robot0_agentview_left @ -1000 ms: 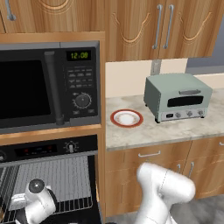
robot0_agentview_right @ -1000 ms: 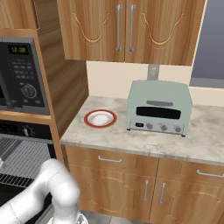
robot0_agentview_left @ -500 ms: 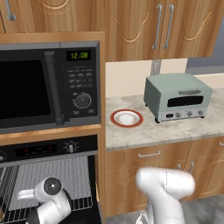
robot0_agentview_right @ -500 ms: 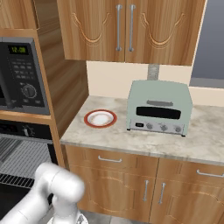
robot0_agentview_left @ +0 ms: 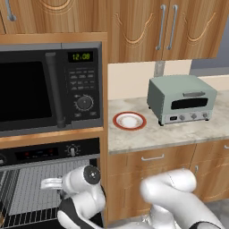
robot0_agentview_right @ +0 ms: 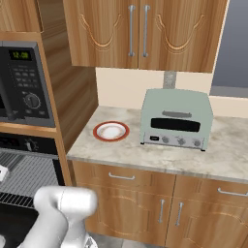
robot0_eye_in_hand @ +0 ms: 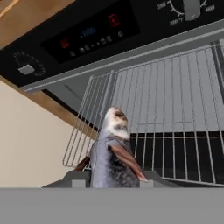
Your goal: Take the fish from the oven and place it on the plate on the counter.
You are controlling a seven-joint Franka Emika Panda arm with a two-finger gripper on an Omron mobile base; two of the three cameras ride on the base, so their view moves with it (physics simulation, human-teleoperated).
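I have the fingers [robot0_eye_in_hand: 113, 179] closed on the fish [robot0_eye_in_hand: 113, 153], its head pointing up toward the wire rack [robot0_eye_in_hand: 175, 118] of the open oven [robot0_agentview_left: 44, 154] just beyond, while the plate [robot0_agentview_left: 129, 120] sits on the table [robot0_agentview_left: 179, 132] beside the toaster oven [robot0_agentview_left: 181, 98].

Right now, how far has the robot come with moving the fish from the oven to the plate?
Done: the fish is gripped between the fingers of the gripper and lifted in front of the oven's wire rack.
In hand: carrying it out of the oven.
Left: bring it over the counter and set it on the red-rimmed plate, which has nothing on it.
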